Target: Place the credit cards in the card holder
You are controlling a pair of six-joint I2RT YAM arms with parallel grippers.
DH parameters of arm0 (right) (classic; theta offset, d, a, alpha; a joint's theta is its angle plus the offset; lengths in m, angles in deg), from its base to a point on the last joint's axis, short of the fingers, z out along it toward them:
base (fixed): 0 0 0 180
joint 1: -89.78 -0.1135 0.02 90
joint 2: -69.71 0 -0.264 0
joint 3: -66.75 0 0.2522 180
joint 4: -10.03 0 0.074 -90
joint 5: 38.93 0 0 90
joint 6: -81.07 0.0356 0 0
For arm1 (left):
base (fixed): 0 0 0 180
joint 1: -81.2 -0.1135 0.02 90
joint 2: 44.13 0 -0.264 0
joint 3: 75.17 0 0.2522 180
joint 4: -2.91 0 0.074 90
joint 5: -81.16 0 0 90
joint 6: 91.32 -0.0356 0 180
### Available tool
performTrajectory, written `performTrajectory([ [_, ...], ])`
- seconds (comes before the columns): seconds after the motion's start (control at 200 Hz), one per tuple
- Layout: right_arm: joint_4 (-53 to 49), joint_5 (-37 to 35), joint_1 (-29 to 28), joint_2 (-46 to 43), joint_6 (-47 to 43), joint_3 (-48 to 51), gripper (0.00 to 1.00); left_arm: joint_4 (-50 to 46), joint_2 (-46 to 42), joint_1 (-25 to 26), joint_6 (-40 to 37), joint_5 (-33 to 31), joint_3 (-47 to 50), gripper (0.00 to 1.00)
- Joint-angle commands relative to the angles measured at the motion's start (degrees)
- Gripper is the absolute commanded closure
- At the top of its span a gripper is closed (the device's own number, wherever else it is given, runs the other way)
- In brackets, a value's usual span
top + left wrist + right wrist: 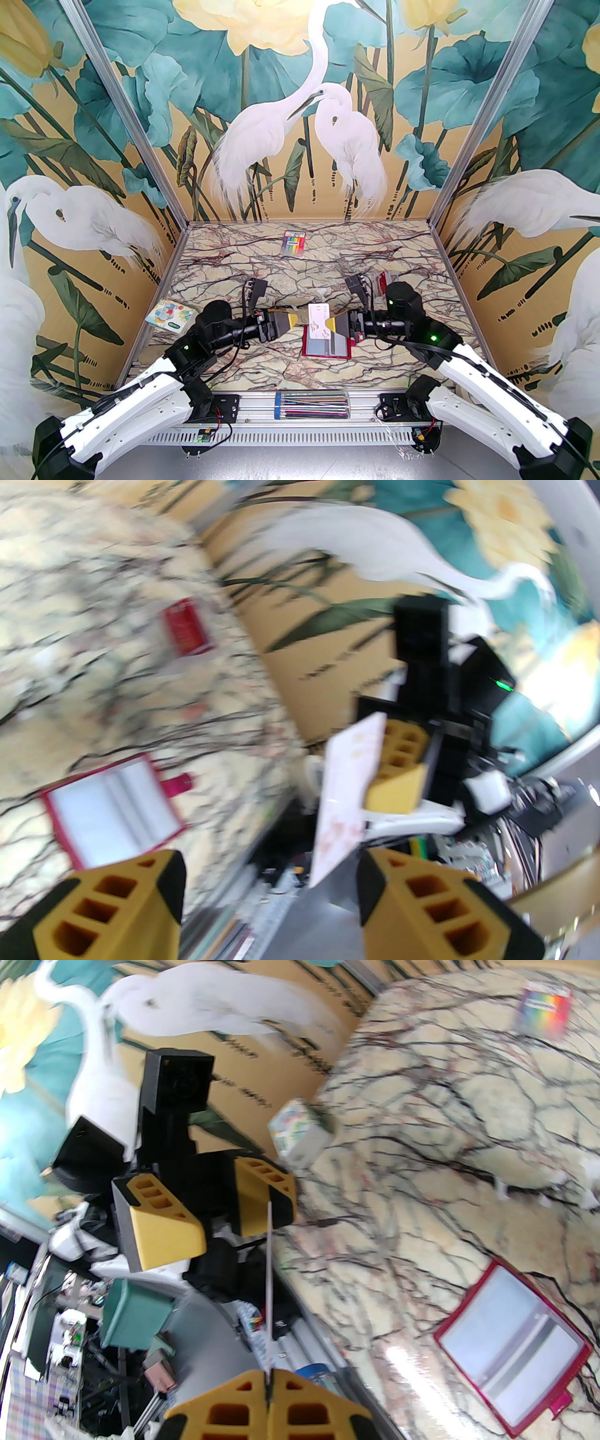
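A pale credit card (318,316) hangs upright over the far edge of the open red card holder (310,348). My right gripper (330,323) is shut on the card's right edge. In the right wrist view the card (269,1283) shows edge-on, rising from the closed right gripper (268,1384). My left gripper (294,320) stands open just left of the card and touches nothing. Its fingers (117,902) frame the card (344,789) in the left wrist view. The card holder (511,1349) lies flat with its clear sleeves up.
A rainbow-striped pack (294,243) lies near the back wall. A colourful square (169,314) sits at the left edge, and a red packet (382,279) lies behind the right arm. A clear box of pens (311,404) rests on the front rail.
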Motion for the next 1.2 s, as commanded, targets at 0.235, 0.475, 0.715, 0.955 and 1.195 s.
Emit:
performTrajectory([
  [0.235, 1.22, -9.2, 2.7, 7.85, 4.09, 10.09, 1.0, 7.5, 24.3, -0.23, -0.62, 8.19, -0.36, 0.56],
  [0.475, 4.25, -6.68, 8.64, 8.81, 4.25, 15.88, 1.0, 11.91, 34.18, -0.23, -0.6, 8.55, -2.71, 0.62],
  [0.715, 7.35, -5.29, 8.73, 11.26, 3.65, 16.53, 1.0, 14.68, 40.1, -0.19, 0.16, 8.29, -2.94, 0.66],
  [0.955, 9.74, -5.63, 8.76, 13.35, 3.93, 17.14, 1.0, 16.35, 43.36, -0.13, 0.98, 8.03, -2.89, 0.67],
  [1.195, 12.16, -5.34, 8.76, 16.47, 4.11, 17.24, 1.0, 17.83, 45.41, -0.04, 1.69, 8.12, -2.95, 0.68],
])
